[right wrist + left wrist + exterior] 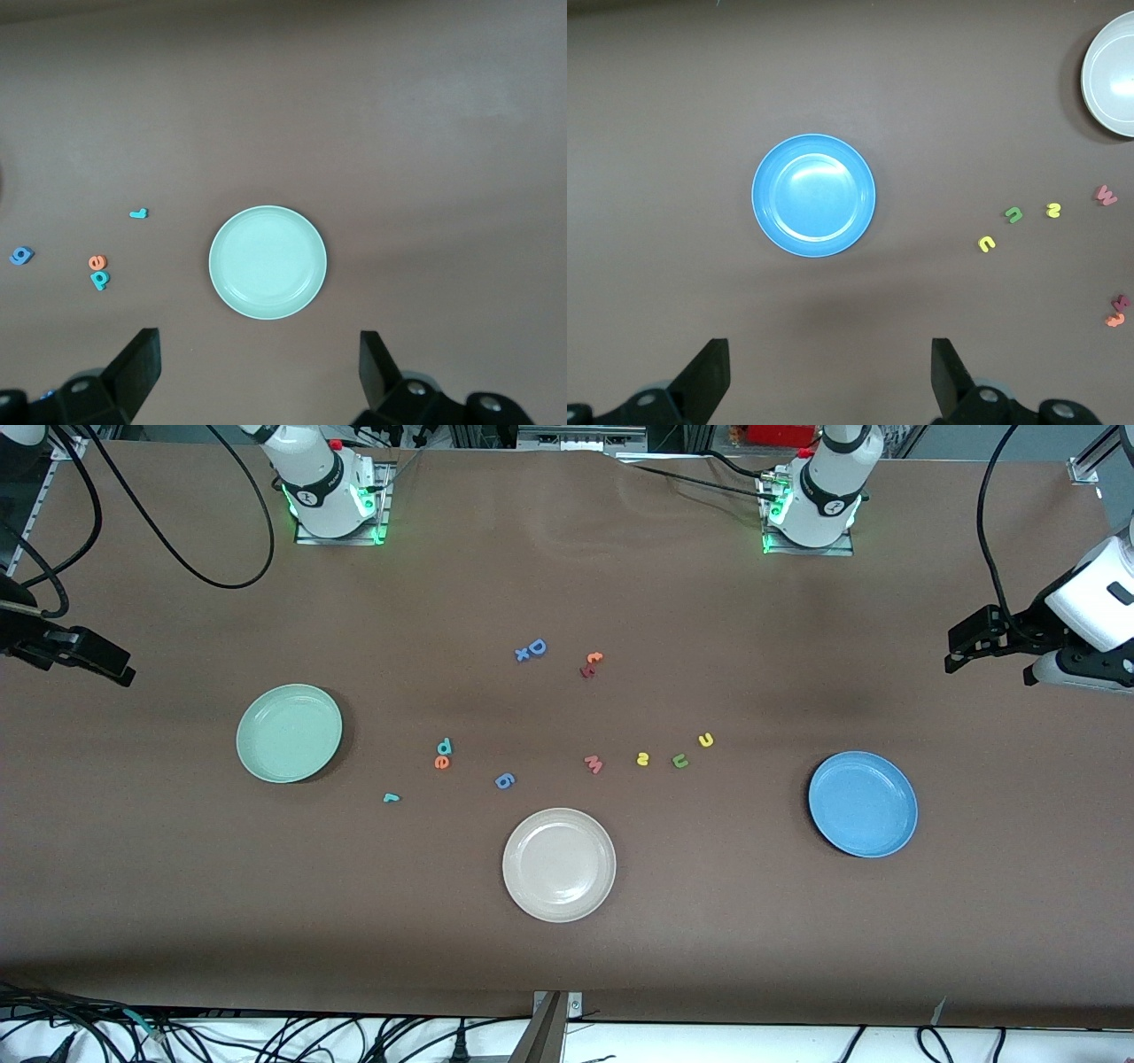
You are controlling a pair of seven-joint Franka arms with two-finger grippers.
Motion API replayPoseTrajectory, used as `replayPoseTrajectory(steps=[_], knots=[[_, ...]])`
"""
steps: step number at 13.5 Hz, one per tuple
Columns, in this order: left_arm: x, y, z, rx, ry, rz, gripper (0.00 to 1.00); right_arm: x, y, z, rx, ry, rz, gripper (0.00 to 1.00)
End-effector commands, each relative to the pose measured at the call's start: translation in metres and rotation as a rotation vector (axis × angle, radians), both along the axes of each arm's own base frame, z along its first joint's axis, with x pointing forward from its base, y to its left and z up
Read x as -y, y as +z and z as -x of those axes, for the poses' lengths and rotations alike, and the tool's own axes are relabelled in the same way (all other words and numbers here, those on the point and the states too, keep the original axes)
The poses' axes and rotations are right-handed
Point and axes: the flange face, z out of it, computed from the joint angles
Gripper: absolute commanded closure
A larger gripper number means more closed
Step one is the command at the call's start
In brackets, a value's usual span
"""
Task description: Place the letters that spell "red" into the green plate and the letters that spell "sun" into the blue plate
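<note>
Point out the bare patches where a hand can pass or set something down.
Free: the brown table between the green plate and the teal r; between the beige plate and the blue plate. Crowded: the letter scatter from orange e to yellow u.

A round whitish beige plastic plate (559, 864) sits on the brown bench (567, 974), nearest the front camera of the 3 plates. Just farther from that camera lie a small darker blue g-shaped foam letter (504, 781) and a pink m-shaped letter (594, 763). Farther still, near the bench's middle, a bigger blue capital D (536, 646) touches a small blue x (522, 654); beside them, an orange and red pair of letters (591, 664) lies touching.
</note>
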Motion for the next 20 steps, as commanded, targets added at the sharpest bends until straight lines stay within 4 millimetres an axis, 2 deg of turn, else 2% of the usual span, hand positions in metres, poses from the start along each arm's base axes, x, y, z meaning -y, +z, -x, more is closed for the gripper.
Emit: replayPoseTrajectory(steps=[1,20], knots=[[-0.001,0.0031,0.0007,-0.008,-0.001,0.008,0.0,-0.0011,0.0075,0.0044,0.015,-0.009,-0.01,0.0],[-0.0028,0.0015,0.0026,-0.026,0.001,0.006,0.0,-0.0016,0.0076,0.0042,0.017,-0.021,-0.062,0.0]])
